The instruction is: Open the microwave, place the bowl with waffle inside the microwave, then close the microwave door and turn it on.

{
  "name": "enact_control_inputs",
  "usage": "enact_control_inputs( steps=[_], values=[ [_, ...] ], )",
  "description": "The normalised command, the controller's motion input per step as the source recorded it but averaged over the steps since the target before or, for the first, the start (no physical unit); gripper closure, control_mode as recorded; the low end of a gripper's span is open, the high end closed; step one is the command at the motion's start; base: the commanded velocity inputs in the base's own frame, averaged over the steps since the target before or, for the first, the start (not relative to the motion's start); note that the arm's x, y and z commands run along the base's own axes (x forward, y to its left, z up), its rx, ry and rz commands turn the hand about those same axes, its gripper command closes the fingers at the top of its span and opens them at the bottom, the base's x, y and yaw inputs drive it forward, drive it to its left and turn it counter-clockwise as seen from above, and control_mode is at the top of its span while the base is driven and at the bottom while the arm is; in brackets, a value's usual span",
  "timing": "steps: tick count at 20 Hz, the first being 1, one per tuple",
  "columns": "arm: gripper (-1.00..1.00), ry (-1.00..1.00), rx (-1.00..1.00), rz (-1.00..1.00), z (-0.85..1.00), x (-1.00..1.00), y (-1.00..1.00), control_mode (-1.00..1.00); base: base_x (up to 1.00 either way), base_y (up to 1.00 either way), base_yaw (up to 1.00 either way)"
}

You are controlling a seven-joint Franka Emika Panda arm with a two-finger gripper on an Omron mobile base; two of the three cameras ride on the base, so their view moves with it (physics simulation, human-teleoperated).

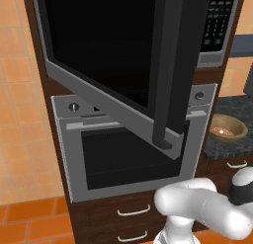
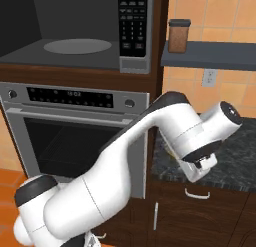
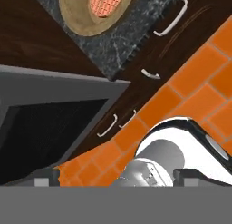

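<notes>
Now | microwave door (image 1: 118, 60) is standing swung wide, clearing the cavity for loading | bowl with waffle (image 1: 227, 129) is sitting on the dark table (image 2: 235, 156) right of the oven (image 2: 75, 136) | fingers (image 3: 118, 177) are hanging spread and empty, apparently readying to reach for the bowl
</notes>
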Motion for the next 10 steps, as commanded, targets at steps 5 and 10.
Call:
enact_control_inputs(
  steps=[5, 10],
  values=[
    [-1.00, 0.40, 0.16, -0.01, -0.53, 0.33, -0.57, -1.00, 0.00, 0.00, 0.00],
    [-1.00, 0.15, 0.29, -0.04, -0.03, 0.30, -0.10, -1.00, 0.00, 0.00, 0.00]
  ],
)
